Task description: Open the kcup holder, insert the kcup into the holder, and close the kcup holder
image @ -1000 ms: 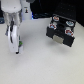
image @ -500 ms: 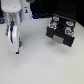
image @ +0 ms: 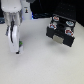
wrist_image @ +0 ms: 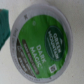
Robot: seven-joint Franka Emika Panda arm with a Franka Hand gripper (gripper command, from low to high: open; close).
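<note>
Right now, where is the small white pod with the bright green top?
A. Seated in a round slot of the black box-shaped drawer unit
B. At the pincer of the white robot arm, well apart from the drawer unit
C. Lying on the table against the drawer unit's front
B: the small white pod with the bright green top fills the wrist view, and the exterior view shows green at the pincer, well apart from the black box-shaped drawer unit.

Several kcups (wrist_image: 42, 42), one kcup holder (image: 62, 29)
</note>
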